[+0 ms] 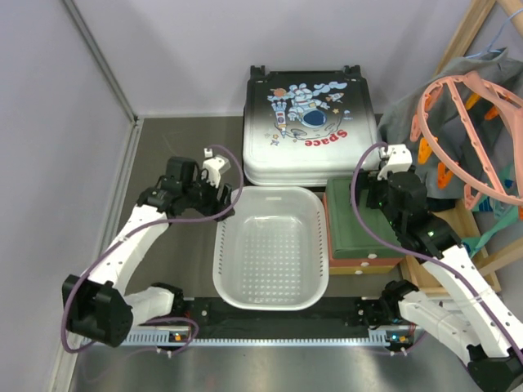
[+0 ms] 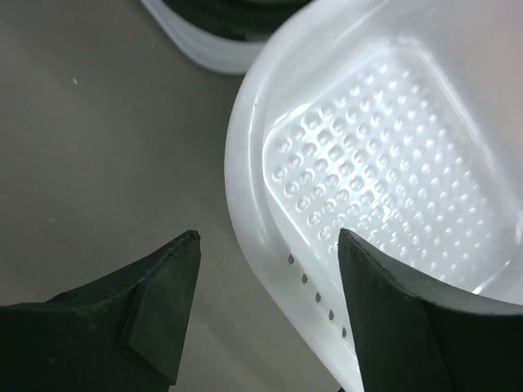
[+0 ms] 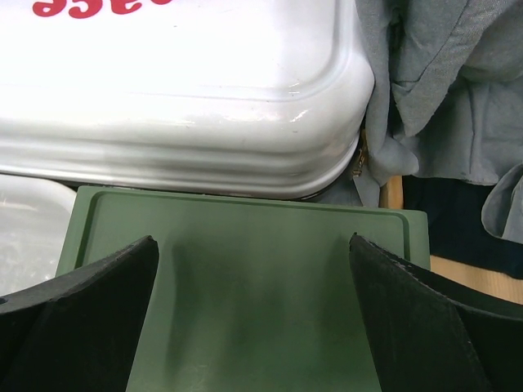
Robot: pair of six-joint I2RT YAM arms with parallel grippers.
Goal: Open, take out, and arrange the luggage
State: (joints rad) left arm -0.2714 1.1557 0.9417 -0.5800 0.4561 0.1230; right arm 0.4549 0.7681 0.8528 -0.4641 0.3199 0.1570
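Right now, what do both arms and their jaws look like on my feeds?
The left arm and right arm match: white link shells, black joint housings, a white block at each wrist. A purple cable loops along each. The jaws are black wedges.

My table [image 1: 184,135] is a dull dark grey sheet, and three things lie flat on it. At the far middle sits the luggage [image 1: 310,114], closed, astronaut print up, its wheels towards the far wall. Just near of it, in the middle, stands the white perforated basket [image 1: 225,245], open side up. Close against the basket's right wall is the green-topped stack of boxes [image 1: 347,224], its far edge by the luggage's near right corner. A black rail [image 1: 278,322] runs along the near edge.
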